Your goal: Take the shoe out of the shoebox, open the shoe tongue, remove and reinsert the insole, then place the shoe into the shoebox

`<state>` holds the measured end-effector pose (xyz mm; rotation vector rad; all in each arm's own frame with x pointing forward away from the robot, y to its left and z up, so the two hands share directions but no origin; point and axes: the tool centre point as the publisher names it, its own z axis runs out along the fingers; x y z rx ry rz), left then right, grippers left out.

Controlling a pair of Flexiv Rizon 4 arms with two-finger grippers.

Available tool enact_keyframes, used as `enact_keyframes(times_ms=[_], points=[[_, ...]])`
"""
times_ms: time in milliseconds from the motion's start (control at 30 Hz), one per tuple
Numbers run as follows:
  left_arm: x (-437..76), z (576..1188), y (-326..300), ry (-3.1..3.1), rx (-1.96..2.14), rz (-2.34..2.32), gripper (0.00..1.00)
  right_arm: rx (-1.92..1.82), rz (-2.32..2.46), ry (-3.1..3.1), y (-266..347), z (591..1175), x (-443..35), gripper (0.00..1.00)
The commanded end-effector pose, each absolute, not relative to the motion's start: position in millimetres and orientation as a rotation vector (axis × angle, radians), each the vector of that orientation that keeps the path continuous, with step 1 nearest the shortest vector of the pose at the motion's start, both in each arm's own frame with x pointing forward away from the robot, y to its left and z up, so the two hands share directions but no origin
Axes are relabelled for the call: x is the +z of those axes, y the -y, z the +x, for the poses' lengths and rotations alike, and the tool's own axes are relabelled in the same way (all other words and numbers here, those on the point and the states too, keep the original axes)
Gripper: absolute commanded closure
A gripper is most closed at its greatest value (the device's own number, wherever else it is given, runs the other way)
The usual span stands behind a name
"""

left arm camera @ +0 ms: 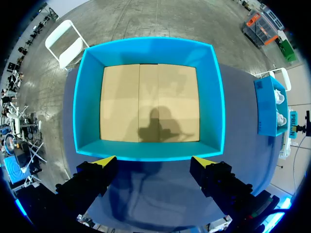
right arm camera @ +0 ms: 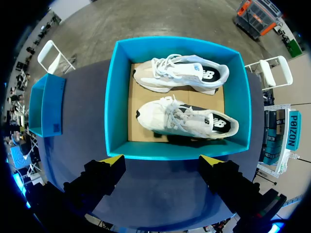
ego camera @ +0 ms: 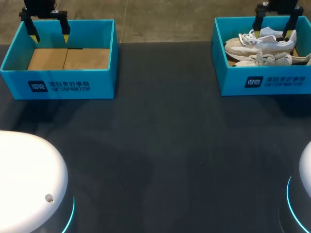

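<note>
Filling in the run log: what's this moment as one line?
left hand: open, over empty box | right hand: open, over shoe box | shoes: both inside, untouched | step: none done

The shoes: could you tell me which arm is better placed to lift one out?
Right, likely: the right gripper hangs open above the shoes, while the left gripper is over the empty shoebox.

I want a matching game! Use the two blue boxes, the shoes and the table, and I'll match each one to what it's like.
Things:
1. left shoebox
2. right shoebox
3. shoes
4. table

What it's like:
A. white, with laces
B. dark, with both boxes standing on it
C. only bare cardboard inside
D. two shoes lying inside

Pairs: 1-C, 2-D, 3-A, 4-B
</note>
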<state>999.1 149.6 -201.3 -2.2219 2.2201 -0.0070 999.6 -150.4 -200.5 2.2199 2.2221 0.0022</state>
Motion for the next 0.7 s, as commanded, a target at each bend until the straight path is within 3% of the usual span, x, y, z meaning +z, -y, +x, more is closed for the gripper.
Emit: enact_keyframes(times_ms=[33,433,700], points=[[-200.9,999.2,-149.6,-2.220,-0.005,-2.222,0.00,0.001,2.221,-2.222,150.2,999.8,-200.4,0.00],[-200.9,999.2,-149.6,-2.220,-0.005,-2.222,0.00,0.001,2.221,-2.222,150.2,999.8,-200.4,0.00],[-200.9,999.2,-149.6,-2.220,-0.005,-2.222,0.00,-0.028,2.252,-2.084,199.5,1007.7,-199.6,0.00]])
